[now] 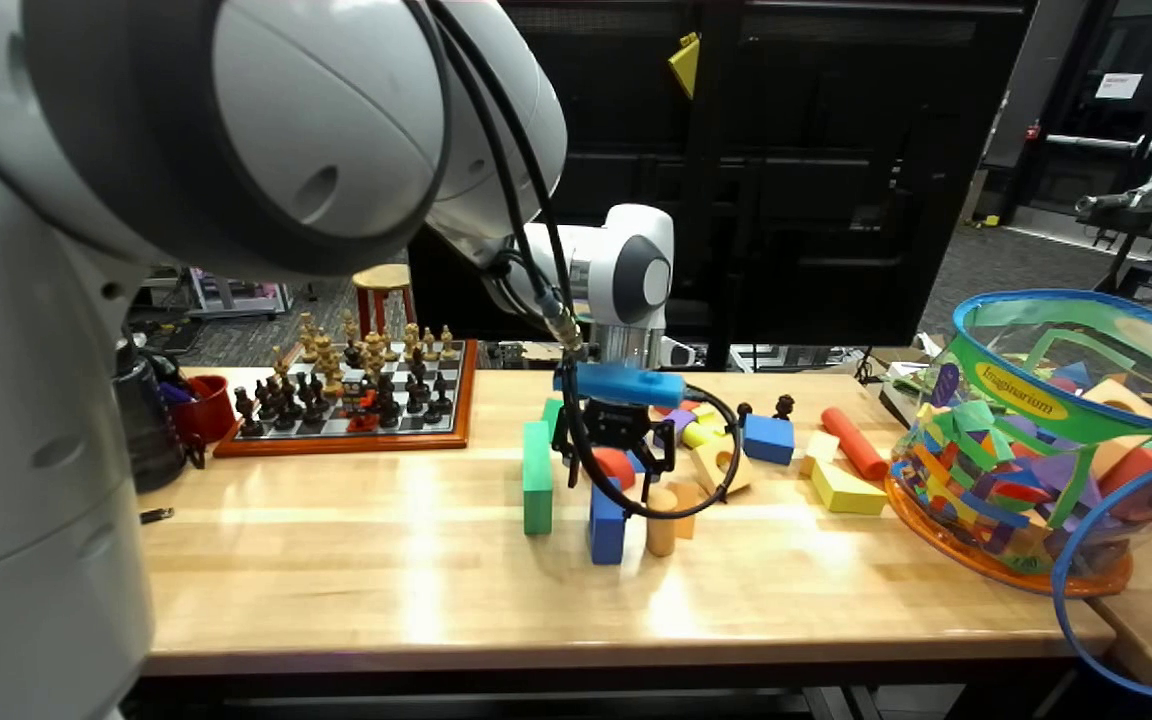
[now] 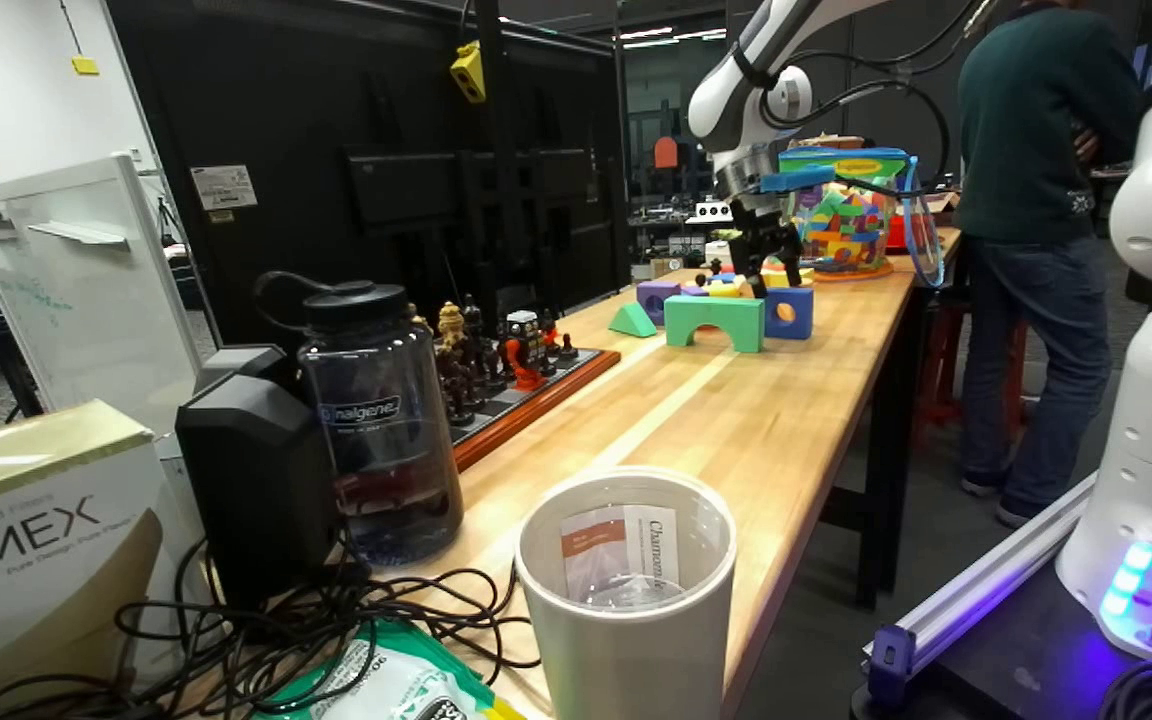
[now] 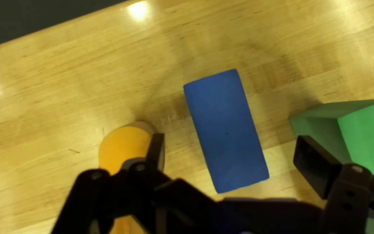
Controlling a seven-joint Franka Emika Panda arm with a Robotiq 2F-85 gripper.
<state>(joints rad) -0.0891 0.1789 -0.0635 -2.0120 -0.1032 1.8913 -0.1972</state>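
The white arm (image 1: 326,110) arches over the table (image 1: 336,560), its wrist (image 1: 642,270) above it. The pincer (image 3: 230,146) points down at the table, its fingers (image 3: 317,165) spread well apart; how near their tips come to the table is hard to judge.

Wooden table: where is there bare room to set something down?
In an exterior view, the widest bare patch lies between the chessboard, the green arch and the near edge of the table. Another lies between the orange cylinder and clear tub, in front of the yellow block. Crowded: around the open gripper, where the blue block and others cluster.
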